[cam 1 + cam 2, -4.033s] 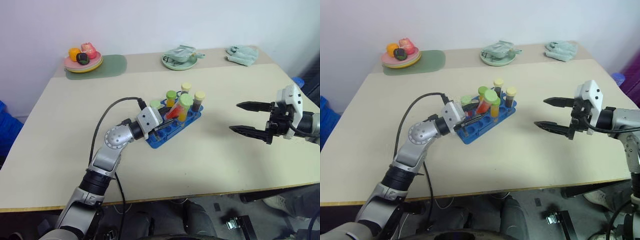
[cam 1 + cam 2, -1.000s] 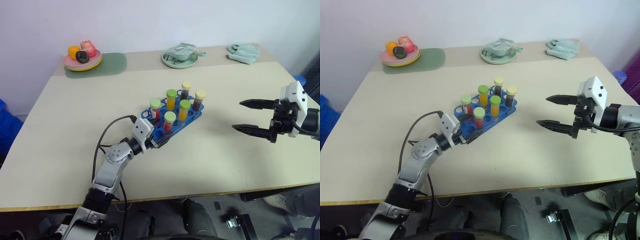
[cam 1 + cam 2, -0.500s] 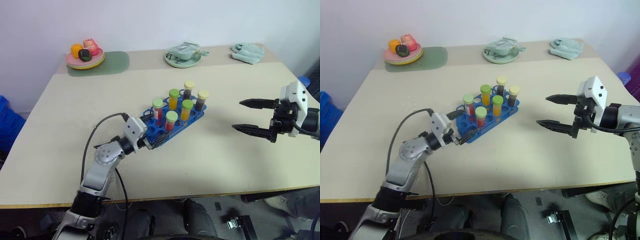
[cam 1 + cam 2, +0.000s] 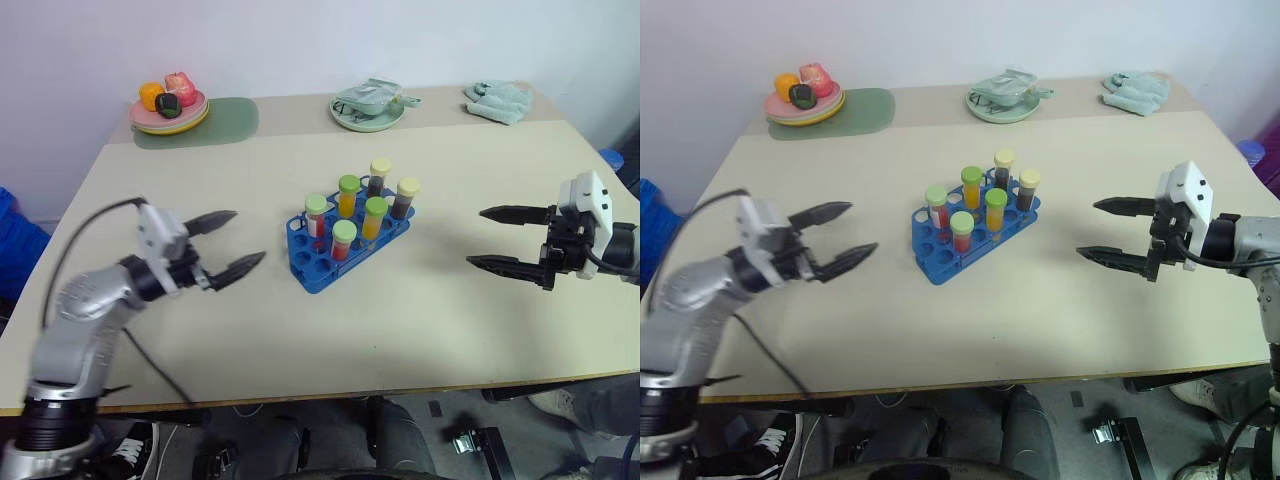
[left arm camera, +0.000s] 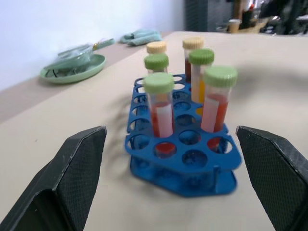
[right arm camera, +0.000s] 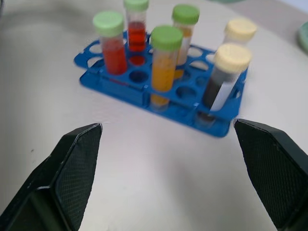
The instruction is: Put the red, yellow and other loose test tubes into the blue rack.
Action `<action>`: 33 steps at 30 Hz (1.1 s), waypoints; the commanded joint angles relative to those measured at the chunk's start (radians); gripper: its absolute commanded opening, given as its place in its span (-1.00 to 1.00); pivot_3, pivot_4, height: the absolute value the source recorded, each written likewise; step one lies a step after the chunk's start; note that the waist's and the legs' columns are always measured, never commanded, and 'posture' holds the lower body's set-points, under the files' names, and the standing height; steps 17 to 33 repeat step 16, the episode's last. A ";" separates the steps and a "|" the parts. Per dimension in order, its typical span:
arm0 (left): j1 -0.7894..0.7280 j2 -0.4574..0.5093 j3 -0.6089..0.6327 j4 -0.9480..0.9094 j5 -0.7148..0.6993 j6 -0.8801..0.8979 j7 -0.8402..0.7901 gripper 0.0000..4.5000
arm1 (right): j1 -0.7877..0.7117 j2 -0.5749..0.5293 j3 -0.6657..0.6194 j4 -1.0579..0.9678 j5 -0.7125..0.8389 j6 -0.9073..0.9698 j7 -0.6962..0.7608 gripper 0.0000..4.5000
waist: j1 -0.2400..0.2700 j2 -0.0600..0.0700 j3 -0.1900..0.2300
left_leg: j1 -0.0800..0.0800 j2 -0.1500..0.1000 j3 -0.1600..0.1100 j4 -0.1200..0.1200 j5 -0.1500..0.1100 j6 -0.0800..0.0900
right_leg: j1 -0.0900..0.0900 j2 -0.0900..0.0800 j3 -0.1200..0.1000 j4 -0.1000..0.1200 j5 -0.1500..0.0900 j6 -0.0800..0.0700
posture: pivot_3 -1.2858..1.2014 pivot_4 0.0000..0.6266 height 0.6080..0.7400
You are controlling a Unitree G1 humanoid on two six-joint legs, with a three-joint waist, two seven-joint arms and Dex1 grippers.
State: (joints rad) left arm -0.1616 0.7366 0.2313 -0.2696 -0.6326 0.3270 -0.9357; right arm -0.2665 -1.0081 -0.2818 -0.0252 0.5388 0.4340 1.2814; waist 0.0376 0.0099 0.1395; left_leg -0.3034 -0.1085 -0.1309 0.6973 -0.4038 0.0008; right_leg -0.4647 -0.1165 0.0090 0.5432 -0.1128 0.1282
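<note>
Six test tubes (image 4: 346, 199) stand in the blue rack (image 4: 345, 245) mid-tabletop (image 4: 420, 310). My left end effector (image 4: 227, 244) and right end effector (image 4: 502, 238) flank it, both spread wide and empty. A careless sweep inward could topple the rack.

6 test tubes (image 4: 346, 236) upright in rack (image 4: 312, 272) mid-table (image 4: 420, 310), grippers well apart either side

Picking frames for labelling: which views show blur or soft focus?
Left eye view: left hand and its arm smeared by motion, rack crisp. Left wrist view: far tubes soft. Right wrist view: sharp on the rack.
</note>
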 commanded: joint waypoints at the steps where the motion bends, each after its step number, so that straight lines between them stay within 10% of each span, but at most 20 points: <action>1: -0.034 0.091 0.078 0.044 -0.058 0.026 -0.118 0.96 | 0.011 -0.014 -0.049 0.013 0.007 -0.039 0.019 1.00 | -0.002 0.000 0.001 | 0.000 0.000 0.000 0.000 0.000 0.000 | 0.000 0.000 0.000 0.000 0.000 0.000 | 0.03 -0.52 1.00; 33: -0.125 0.156 0.101 0.244 0.006 -0.072 -0.281 0.96 | -0.001 -0.011 -0.050 0.132 -0.028 -0.175 0.048 1.00 | -0.026 0.002 0.006 | 0.000 0.000 0.000 -0.002 0.000 0.000 | -0.001 0.000 0.000 0.000 0.000 0.000 | 0.03 -0.52 1.00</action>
